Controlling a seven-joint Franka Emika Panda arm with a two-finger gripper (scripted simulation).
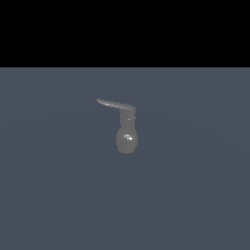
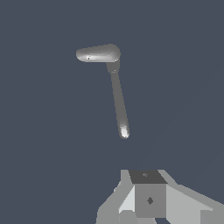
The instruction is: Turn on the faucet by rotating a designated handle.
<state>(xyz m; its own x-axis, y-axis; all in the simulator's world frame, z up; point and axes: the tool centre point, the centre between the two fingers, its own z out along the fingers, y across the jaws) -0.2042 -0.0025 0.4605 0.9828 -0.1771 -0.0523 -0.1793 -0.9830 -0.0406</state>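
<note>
The faucet (image 1: 127,139) is a small glossy grey fixture standing on the dark floor, with a rounded body and a short neck. The handle (image 1: 114,104) is a thin flat lever sticking out from the top of the neck toward the exterior view's left. In the wrist view the faucet (image 2: 119,100) shows as a long narrow piece with a bright tip, and the handle (image 2: 98,53) as a broad flat lobe at its far end. My gripper (image 2: 146,177) shows only partly, at the edge of the wrist view, apart from the faucet and touching nothing. Its fingers' spacing is not clear. The gripper is outside the exterior view.
A plain dark blue-grey floor (image 1: 195,195) surrounds the faucet. No other object shows. The arm does not appear in the exterior view.
</note>
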